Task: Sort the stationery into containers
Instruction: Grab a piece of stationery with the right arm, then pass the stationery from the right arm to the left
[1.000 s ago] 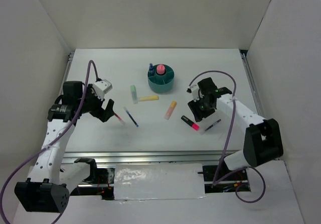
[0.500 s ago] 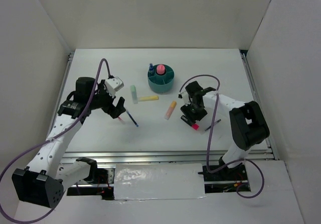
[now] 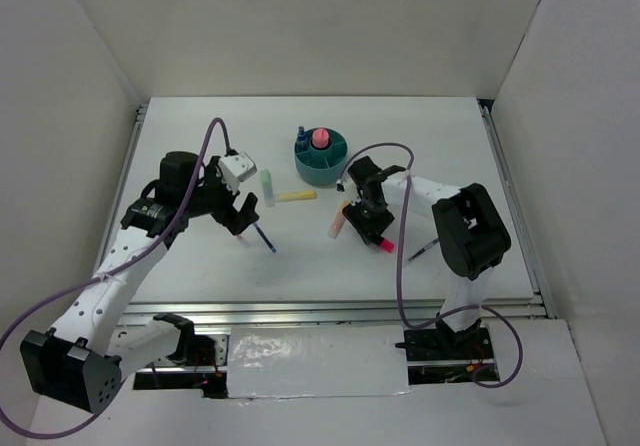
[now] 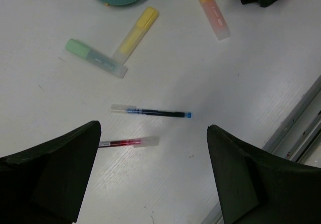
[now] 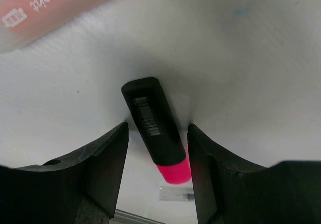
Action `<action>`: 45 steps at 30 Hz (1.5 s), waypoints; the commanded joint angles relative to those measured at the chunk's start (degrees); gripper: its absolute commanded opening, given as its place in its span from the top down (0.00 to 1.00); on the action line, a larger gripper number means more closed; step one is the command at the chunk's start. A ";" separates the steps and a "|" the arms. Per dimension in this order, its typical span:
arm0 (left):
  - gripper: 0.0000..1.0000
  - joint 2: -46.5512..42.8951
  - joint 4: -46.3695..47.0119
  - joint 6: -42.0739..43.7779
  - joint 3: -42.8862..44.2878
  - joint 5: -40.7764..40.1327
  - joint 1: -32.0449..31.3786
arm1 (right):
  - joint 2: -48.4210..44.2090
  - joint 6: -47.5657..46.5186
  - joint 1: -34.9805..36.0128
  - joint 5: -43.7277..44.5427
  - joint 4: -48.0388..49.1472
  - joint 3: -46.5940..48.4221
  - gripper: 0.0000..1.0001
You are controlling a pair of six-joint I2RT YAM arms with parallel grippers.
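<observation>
You're working on a matte, faintly ribbed white table [image 3: 200, 136] boxed in by plain white walls [image 3: 300, 26], with a metal rail [image 3: 300, 311] along the near edge. The round teal organizer [image 3: 322, 173] with its ribbed wall sits at the far middle, and nearer you the slim clear-barrelled blue pen [image 4: 151, 113] and red pen [image 4: 129, 142] and the stubby frosted green marker [image 4: 96, 59], yellow marker [image 4: 135, 34] and orange marker [image 4: 212, 10] lie loose on the table. Your left gripper [image 4: 153, 148] hangs tilted above the two pens with its jaws spread wide, while your right gripper [image 5: 157, 133], its arm folded inward, sits low over the black-bodied pink marker [image 5: 150, 118] with its jaws apart, one on either side of it.
</observation>
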 commanded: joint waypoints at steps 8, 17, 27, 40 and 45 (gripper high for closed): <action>0.03 -0.53 2.58 6.80 3.17 -1.02 -9.50 | 2.66 0.85 -1.55 -4.65 -2.79 4.95 0.80; 0.09 1.75 6.79 26.37 1.24 -17.09 -35.07 | -2.44 8.15 -4.36 -20.03 -11.14 10.58 1.00; 0.18 6.76 28.67 46.35 -10.28 -23.18 -53.11 | -4.11 17.72 -5.07 -27.34 -13.79 8.48 1.00; 0.19 16.25 38.62 54.35 -10.46 -14.58 -52.49 | -5.25 28.45 -2.87 -25.75 -14.40 9.62 1.00; 0.19 19.68 35.02 56.19 -8.35 -12.02 -51.62 | -5.69 28.45 -2.70 -27.16 -15.45 10.58 1.00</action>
